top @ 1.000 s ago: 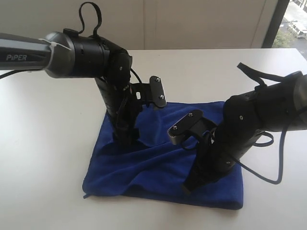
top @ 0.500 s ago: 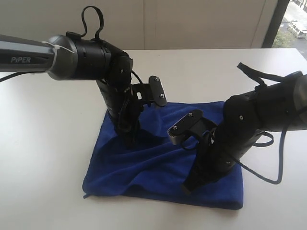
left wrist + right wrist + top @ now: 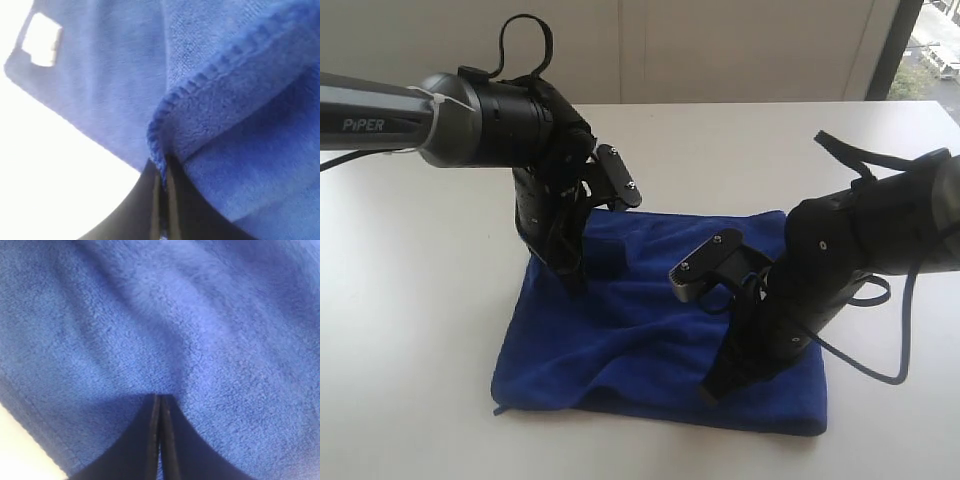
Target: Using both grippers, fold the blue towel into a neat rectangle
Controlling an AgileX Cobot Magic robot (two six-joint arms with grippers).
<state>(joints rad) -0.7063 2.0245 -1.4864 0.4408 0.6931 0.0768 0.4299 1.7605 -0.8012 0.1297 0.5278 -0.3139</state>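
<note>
L tool [image 3: 570, 278]: jaws wide a sec ago, now clamped narrow on hem [image 3: 200, 82] of blue towel [image 3: 650, 350], at cloth's far-left part. Wrist also swung round. Hem runs into jaws, so grip looks real.

R tool [image 3: 712, 392]: jaws together, same as before, tips down on towel nr its near-right corner. Can't tell if any cloth pinched.

Towel lies rumpled on tabletop [image 3: 410, 300], well clear of far edge, not yet folded.

Judgement: grasp step half done. L side ready to lift; R grip needs confirming first.
</note>
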